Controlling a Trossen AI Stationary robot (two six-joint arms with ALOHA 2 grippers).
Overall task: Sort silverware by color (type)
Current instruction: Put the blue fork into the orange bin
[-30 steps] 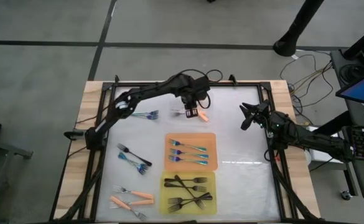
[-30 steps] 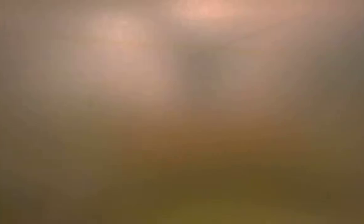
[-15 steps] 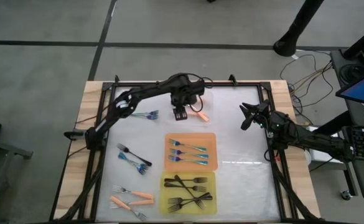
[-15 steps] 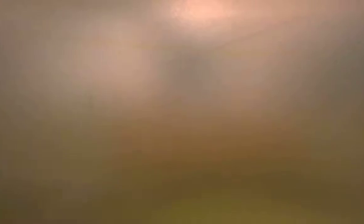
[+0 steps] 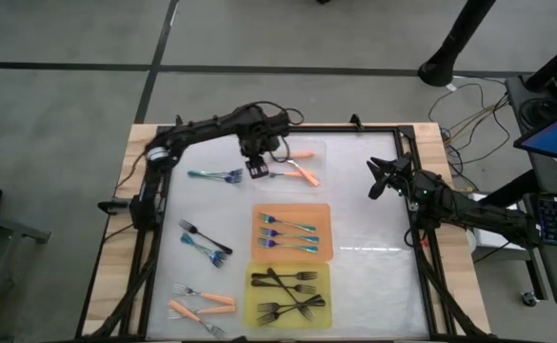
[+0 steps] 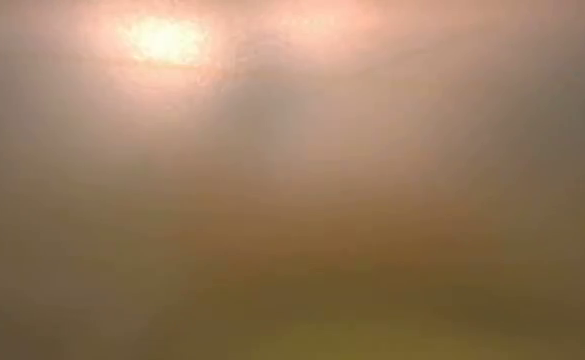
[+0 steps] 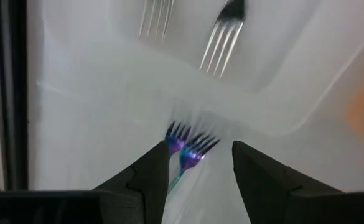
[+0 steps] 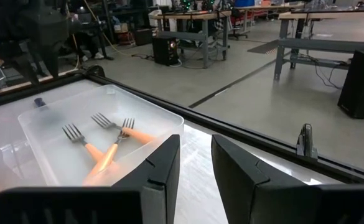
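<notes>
My left gripper (image 5: 256, 171) (image 7: 200, 169) is open and hovers over the table's far left part, between the clear tray (image 5: 316, 149) and a pair of teal-handled forks (image 5: 216, 175). Their tines (image 7: 186, 145) show between my fingers, untouched. Orange-handled forks (image 5: 302, 171) (image 8: 110, 152) lie in the clear tray. Teal forks (image 5: 289, 232) lie in the orange tray (image 5: 324, 211), black forks (image 5: 286, 293) in the yellow tray (image 5: 255, 307). My right gripper (image 5: 377, 180) (image 8: 195, 163) waits open near the right edge.
Loose forks lie on the table's near left: a black one with teal ones (image 5: 207, 244) and orange ones (image 5: 202, 305). A dark frame (image 5: 169, 133) borders the table. The low view shows only a blurred glow.
My left gripper has moved from above the clear tray toward the table's left, ending beside the two teal forks. The orange fork that showed next to it lies still in the clear tray. My right arm has kept still.
</notes>
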